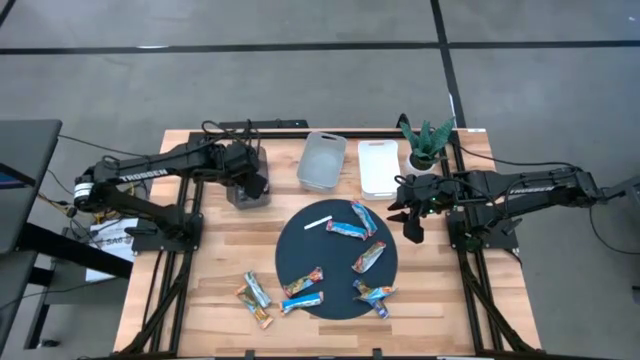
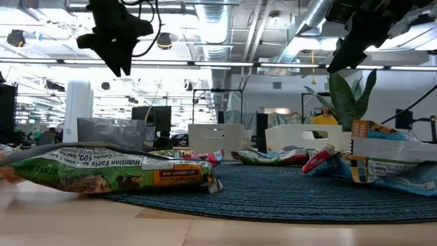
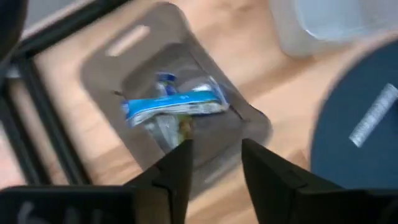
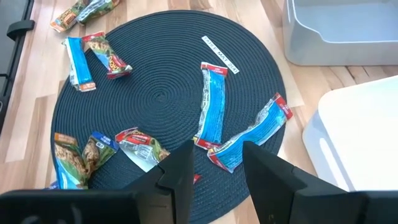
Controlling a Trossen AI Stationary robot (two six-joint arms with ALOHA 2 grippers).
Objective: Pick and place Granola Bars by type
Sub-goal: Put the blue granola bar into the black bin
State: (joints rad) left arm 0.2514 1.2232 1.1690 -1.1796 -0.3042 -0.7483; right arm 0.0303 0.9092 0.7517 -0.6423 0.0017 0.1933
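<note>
Both pincers open: left pincer (image 3: 214, 165) above the tray (image 3: 112, 81); right pincer (image 4: 214, 168) risks pinching two overlapping bars (image 4: 245, 137)

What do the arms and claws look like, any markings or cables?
Both arms are black, jointed, with white TROSSEN lettering on the forearm. The left arm has a white band at its base joint and black cables behind it. The left claw and right claw each have two flat, dark fingers.
</note>
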